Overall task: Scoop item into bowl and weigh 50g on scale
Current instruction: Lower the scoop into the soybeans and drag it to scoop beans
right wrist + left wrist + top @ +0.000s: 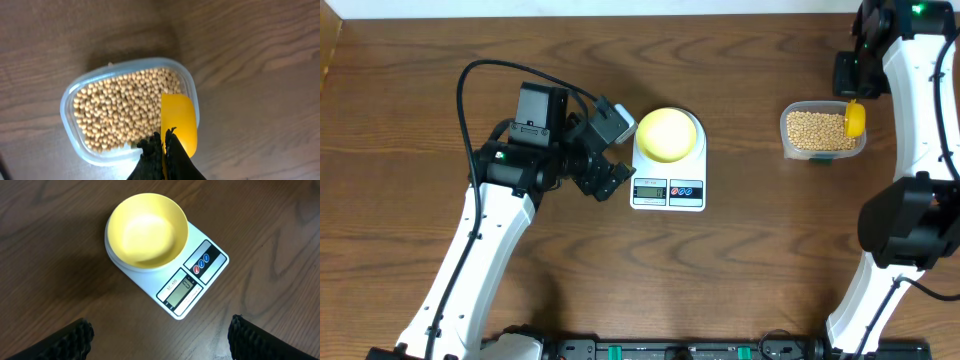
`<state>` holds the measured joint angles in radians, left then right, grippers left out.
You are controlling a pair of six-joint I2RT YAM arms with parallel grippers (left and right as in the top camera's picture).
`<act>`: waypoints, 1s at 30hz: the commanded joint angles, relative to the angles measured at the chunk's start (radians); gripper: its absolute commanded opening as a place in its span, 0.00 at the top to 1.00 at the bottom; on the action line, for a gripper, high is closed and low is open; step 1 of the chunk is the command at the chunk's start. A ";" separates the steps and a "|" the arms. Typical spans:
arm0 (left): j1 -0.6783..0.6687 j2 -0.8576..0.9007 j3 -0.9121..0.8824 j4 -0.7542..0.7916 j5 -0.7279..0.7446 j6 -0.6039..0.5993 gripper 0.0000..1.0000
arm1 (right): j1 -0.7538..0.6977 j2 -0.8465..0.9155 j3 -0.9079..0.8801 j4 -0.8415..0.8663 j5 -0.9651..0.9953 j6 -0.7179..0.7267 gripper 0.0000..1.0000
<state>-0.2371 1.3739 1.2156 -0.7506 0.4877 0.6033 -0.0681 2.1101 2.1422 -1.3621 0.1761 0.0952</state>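
Bright, even light from above; pictures mostly sharp.
Soft shadows fringe the bowl (147,230) and tub (75,100); pale glare sits inside the bowl; bench (420,100) grain reads crisp.

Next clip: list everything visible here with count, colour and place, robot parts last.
table: one, brown wood, under everything
scale: one, white, middle of the table
bowl: one, pale yellow, on the scale, empty
tub: one, clear plastic, right of the scale
beans: many, tan, inside the tub
scoop: one, bright yellow, over the tub's edge
left gripper: one, black, open, empty, beside the scale
right gripper: one, black, shut on the scoop
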 commanded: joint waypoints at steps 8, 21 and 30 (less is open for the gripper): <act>0.005 -0.007 -0.017 0.003 -0.006 0.010 0.12 | -0.003 0.034 0.002 0.047 0.017 0.003 0.99; 0.005 -0.007 -0.017 0.003 -0.006 0.010 0.12 | -0.003 0.053 -0.019 0.042 0.017 0.000 0.98; 0.005 -0.007 -0.017 0.003 -0.006 0.010 0.12 | -0.003 0.053 -0.102 0.045 0.016 0.001 0.99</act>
<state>-0.2371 1.3739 1.2156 -0.7506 0.4877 0.6033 -0.0681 2.1483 2.0705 -1.3182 0.1768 0.0948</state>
